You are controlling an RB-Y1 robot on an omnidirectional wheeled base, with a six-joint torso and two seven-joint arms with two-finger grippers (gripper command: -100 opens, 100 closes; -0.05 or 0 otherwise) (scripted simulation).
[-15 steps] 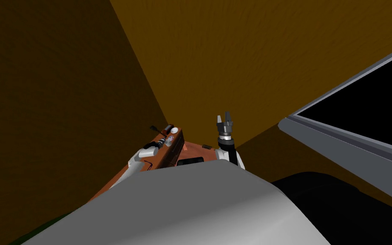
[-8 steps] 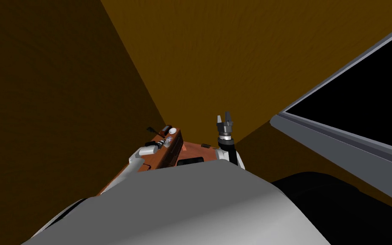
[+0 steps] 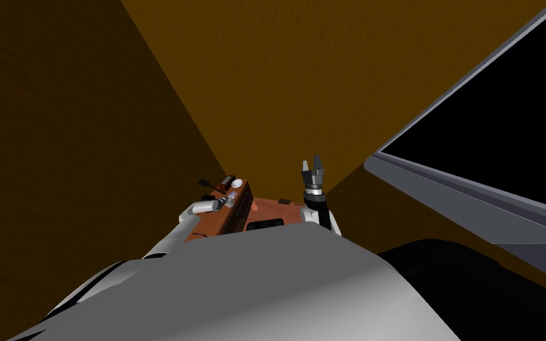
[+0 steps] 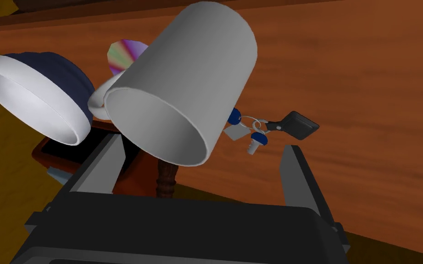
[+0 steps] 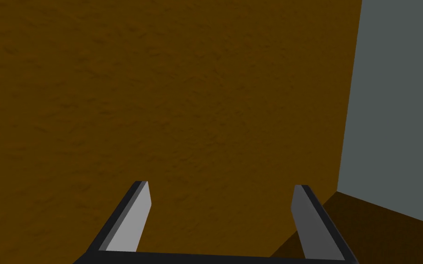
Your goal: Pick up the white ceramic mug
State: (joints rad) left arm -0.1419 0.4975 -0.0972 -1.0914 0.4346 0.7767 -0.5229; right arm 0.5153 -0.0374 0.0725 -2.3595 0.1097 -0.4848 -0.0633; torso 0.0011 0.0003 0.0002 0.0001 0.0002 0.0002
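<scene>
At twelve o'clock on the worktop (image 4: 366,91): white mug (image 4: 192,82), stiff, smooth, probably fragile.
Our left fingers (image 4: 297,174) gape wide and empty; we'd pinch its rim wall.

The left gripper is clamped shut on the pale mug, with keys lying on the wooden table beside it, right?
No: the left wrist view shows the left gripper open, not shut on the mug. The keys do lie on the wooden table beside it.

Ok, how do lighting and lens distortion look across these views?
Head view: dim; the wide lens rolls and splays the walls, leaving the table small. Left wrist view: bright and even, the mug shaded inside, no glare, left gripper open. Right wrist view: dim, flat light on the open right gripper.
</scene>
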